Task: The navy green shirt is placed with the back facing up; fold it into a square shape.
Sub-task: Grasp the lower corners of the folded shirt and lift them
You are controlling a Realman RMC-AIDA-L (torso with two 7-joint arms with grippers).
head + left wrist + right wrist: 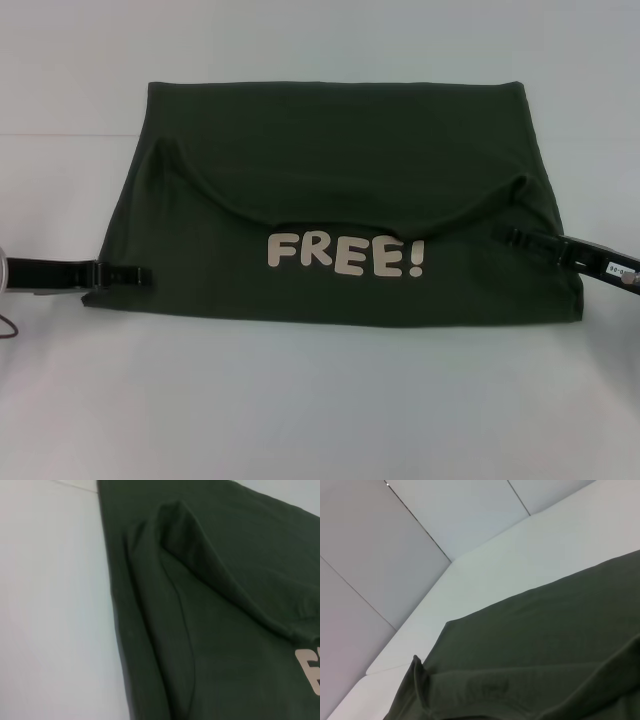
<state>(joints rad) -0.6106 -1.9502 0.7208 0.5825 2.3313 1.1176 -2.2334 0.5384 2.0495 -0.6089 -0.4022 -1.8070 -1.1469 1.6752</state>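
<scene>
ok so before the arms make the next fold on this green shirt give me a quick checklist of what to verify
1. Shirt folded over, "FREE!" lettering facing up on the near flap: ok.
2. Near folded edge straight: ok, roughly.
3. Flap flat: not ok, it sags in a curve with raised corners.
4. Left gripper at the shirt's near left corner: ok; grip on the cloth: cannot tell.
5. Right gripper on the shirt's right edge: ok; grip: cannot tell.
6. Table in front bare for folding: ok.
</scene>
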